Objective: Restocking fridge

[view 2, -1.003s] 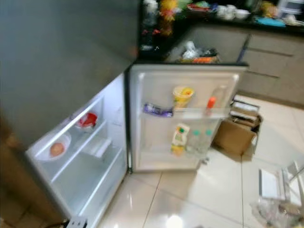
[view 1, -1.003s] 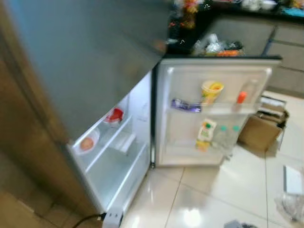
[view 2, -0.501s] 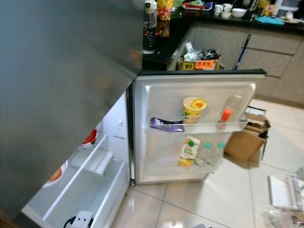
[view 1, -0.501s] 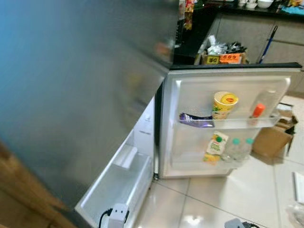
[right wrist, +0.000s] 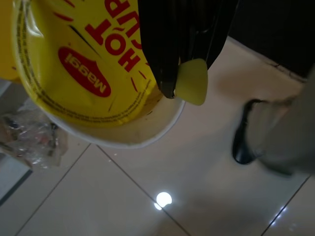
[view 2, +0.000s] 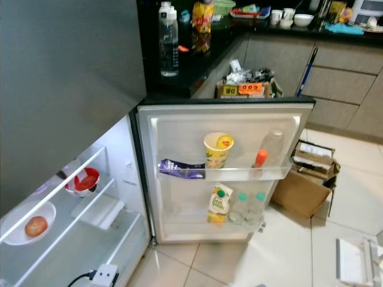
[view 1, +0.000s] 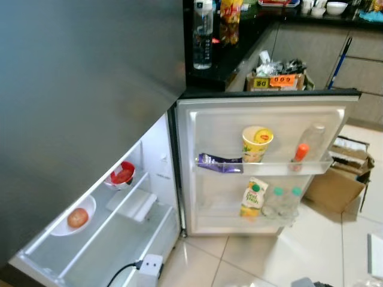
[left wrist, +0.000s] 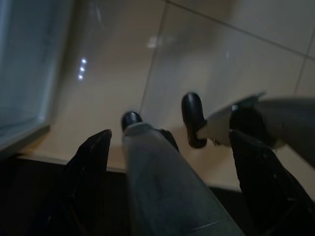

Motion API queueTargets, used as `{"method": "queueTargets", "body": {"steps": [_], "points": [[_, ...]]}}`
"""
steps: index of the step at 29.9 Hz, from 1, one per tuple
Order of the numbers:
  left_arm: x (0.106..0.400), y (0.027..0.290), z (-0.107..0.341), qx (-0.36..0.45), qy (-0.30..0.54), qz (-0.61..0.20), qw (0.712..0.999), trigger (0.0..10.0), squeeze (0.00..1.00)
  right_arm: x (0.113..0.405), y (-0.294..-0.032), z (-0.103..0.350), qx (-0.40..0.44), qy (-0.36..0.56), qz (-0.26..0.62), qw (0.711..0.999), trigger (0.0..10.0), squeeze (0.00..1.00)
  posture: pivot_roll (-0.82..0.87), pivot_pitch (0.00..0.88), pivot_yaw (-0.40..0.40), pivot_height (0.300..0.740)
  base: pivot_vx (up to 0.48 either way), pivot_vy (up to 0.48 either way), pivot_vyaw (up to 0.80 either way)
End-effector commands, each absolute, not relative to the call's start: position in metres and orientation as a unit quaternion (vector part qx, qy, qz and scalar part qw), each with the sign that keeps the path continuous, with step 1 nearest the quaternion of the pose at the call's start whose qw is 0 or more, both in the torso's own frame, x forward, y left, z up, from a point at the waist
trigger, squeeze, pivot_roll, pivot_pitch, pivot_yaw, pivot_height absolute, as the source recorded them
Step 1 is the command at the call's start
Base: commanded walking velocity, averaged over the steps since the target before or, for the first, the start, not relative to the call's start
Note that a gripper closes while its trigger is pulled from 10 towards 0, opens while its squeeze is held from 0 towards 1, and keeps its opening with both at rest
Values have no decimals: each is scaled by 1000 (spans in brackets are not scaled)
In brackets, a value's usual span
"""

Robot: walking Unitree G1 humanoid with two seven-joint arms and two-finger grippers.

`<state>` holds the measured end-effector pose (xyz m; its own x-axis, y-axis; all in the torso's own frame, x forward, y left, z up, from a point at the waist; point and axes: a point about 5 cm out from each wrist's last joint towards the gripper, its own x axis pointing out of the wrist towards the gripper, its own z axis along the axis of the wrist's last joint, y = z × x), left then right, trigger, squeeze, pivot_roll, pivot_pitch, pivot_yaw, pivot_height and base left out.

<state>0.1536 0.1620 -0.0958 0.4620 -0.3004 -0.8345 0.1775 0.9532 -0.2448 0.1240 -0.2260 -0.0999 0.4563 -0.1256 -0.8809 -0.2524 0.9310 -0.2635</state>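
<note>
Yellow noodle cup (right wrist: 93, 73) hangs in my right end effector (right wrist: 184, 54), pinched at its rim, long axis tilted, lid facing the camera above the floor (right wrist: 147, 196). I judge the carry step: next, lift it toward the open fridge door (view 1: 263, 155) in mid-frame. Left end effector (left wrist: 170, 147) hangs spread, idle.

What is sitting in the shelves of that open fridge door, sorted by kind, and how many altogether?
Yellow paper noodle cup: 1
Purple foil wrapper: 1
Clear orange-capped bottle: 1
Yellow-green juice carton: 1
Clear green-capped bottles: 2
Total: 6
</note>
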Motion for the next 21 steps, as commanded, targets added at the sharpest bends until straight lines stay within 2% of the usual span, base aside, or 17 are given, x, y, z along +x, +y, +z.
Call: {"method": "queueTargets", "body": {"steps": [1, 21], "points": [[151, 163, -97, -61, 504, -133, 851, 10000, 0, 122, -232, -99, -185, 523, 33, 831, 10000, 0, -121, 0, 13, 740, 0, 0, 0], [148, 165, -99, -40, 516, -126, 846, 10000, 0, 125, -233, -98, -188, 517, 36, 834, 10000, 0, -120, 0, 11, 740, 0, 0, 0]]}}
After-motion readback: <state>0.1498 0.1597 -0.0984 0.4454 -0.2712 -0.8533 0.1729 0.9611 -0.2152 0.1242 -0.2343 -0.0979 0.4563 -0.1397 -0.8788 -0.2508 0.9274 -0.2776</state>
